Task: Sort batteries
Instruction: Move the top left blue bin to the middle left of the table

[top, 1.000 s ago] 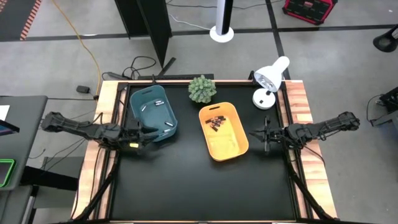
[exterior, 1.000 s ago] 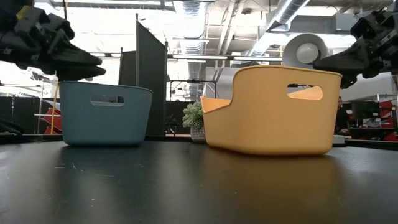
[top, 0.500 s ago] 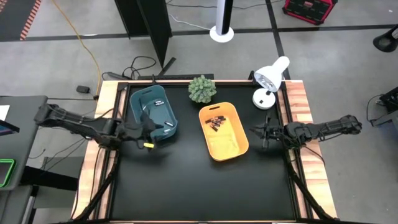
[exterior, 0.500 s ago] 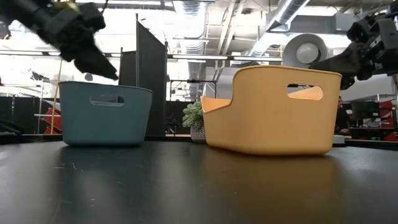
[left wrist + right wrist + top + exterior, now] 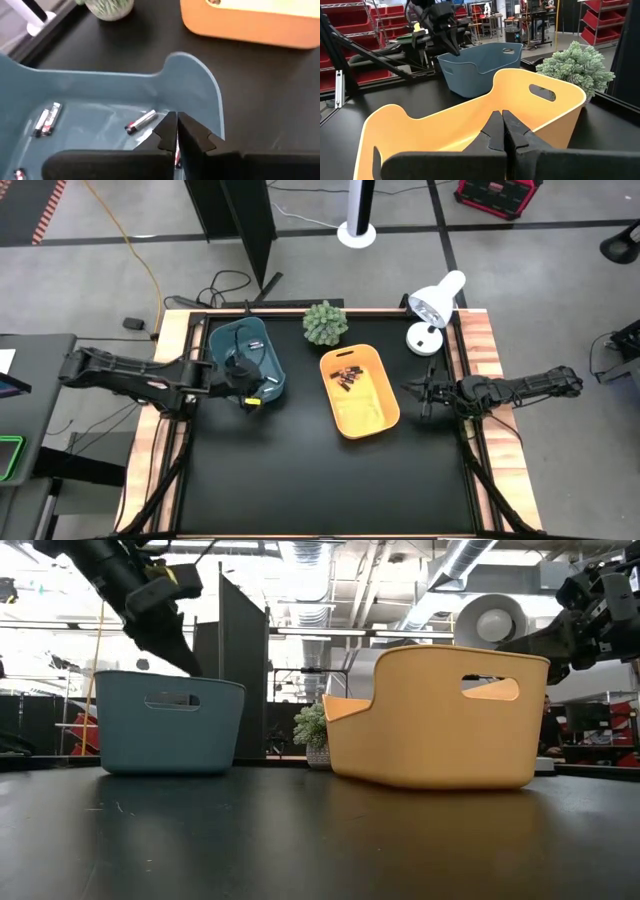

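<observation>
L gripper [image 5: 176,131] closed and empty, apparently.

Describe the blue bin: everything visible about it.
The blue bin is a matte teal plastic tub with rounded corners, a slot handle in its end wall and a raised lip at one end. It stands upright on the black table, left of the orange bin and apart from it. Several pale silvery batteries lie loose on its floor. The left gripper, fingers together, hangs over its inside; whether it touches the bin is unclear.
</observation>
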